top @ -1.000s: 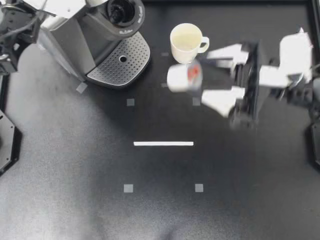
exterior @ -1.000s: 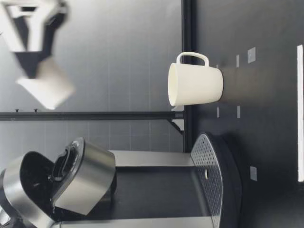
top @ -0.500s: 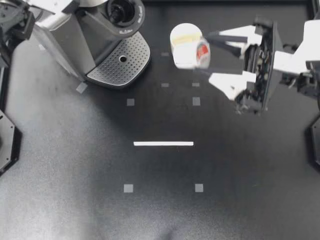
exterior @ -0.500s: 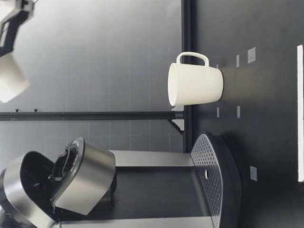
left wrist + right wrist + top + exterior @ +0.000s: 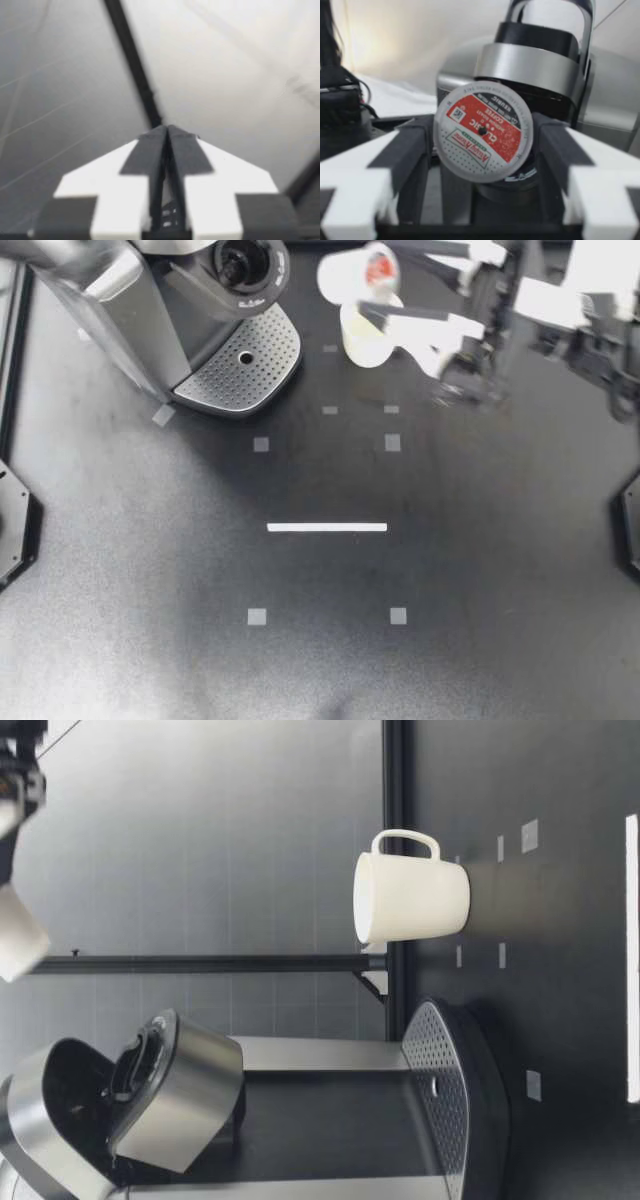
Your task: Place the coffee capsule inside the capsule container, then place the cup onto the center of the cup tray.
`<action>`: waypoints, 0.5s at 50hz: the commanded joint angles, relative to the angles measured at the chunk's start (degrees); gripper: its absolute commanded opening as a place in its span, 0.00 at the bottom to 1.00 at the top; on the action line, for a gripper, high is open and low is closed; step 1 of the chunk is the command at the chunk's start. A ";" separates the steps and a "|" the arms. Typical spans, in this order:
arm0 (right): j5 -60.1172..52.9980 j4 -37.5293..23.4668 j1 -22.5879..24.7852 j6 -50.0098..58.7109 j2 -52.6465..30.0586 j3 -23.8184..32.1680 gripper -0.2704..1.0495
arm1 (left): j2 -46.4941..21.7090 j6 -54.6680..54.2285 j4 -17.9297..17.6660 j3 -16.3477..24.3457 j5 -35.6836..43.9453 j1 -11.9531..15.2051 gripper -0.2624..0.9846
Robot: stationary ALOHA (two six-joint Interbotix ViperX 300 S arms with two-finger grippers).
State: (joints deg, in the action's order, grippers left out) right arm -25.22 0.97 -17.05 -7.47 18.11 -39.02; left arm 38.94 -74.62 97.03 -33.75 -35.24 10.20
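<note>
A: Moved since a second ago?

B: Carried the coffee capsule (image 5: 352,274) from 6 o'clock of the cup (image 5: 362,342), nearer the middle of the worktop (image 5: 500,590), up to the 12 o'clock edge. Clamped it in the right hand (image 5: 368,278) throughout.

A: From above?

B: Hangs over the cup's far rim, at 3 o'clock of the capsule container (image 5: 245,262) and not yet over it. Leaves the cup at 3 o'clock of the cup tray (image 5: 240,365), off it.

A: From worktop height?

B: Shows the capsule high up, above the open coffee machine (image 5: 150,1110) and toward the cup's side. Nothing seen inside the raised lid.

A: Right wrist?

B: Faces the foil lid head-on, pinched from both sides, with the open chamber straight ahead.

A: Left wrist?

B: Shows the left hand (image 5: 166,131) with fingers together, holding nothing, aimed at a bare wall.

A: Progress?

B: Probably neither step finished. Still to do: drop the capsule in, then set the cup on the tray's center.
</note>
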 commanded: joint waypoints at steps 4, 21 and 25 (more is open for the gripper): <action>0.97 -0.09 -1.23 -1.41 -2.46 4.83 0.63 | 5.36 -2.90 0.53 -1.76 6.59 0.00 0.31; 2.02 -0.26 -2.20 -2.11 -9.93 11.60 0.63 | 10.46 -5.36 0.53 -5.89 9.40 0.00 0.31; 2.02 -0.26 -2.29 -2.02 -11.69 12.92 0.63 | 10.72 -5.45 0.53 -6.24 9.49 0.00 0.31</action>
State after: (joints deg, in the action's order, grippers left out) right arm -23.03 0.79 -18.81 -9.49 6.77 -28.48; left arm 49.57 -79.98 97.29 -40.43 -25.84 10.28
